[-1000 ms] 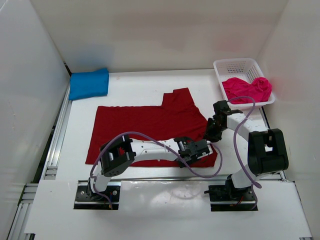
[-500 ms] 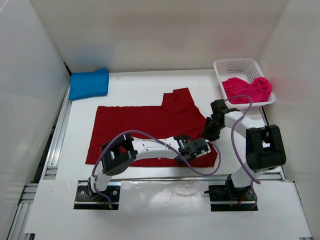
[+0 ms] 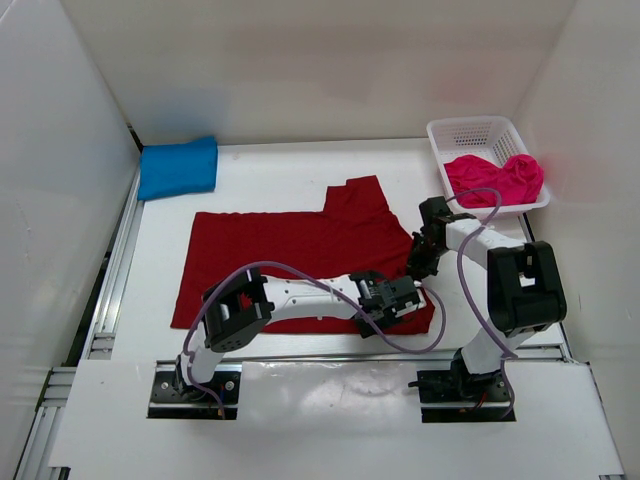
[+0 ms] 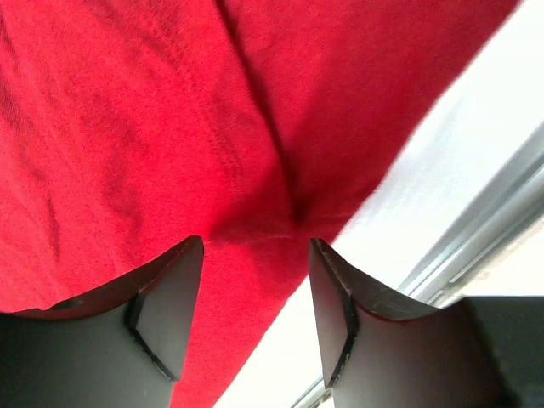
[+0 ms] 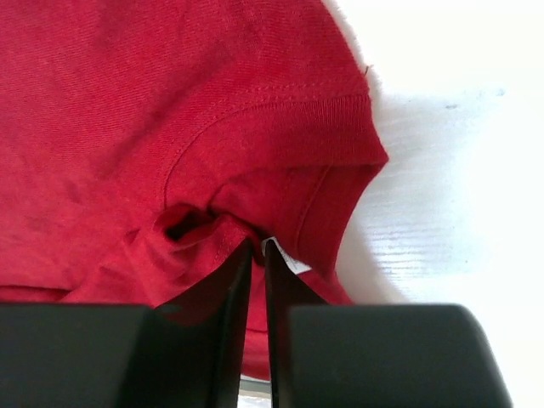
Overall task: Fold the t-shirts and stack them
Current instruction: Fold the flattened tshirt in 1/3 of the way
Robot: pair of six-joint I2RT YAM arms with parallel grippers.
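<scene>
Shirts counted: three. One blue shirt (image 3: 178, 167) lies folded at the far left corner of the table (image 3: 270, 170). One dark red shirt (image 3: 290, 250) lies spread flat in the middle, its near hem close to the table's near edge. Left gripper (image 4: 255, 255) sits low over that shirt's near right corner, fingers apart, nothing clamped. Right gripper (image 5: 257, 246) has its fingers almost together, pinching bunched cloth at the red collar. One pink shirt (image 3: 495, 178) lies crumpled in the single white basket (image 3: 472, 135) at far right. Bare tabletop shows beyond the red shirt, between blue shirt and basket.
</scene>
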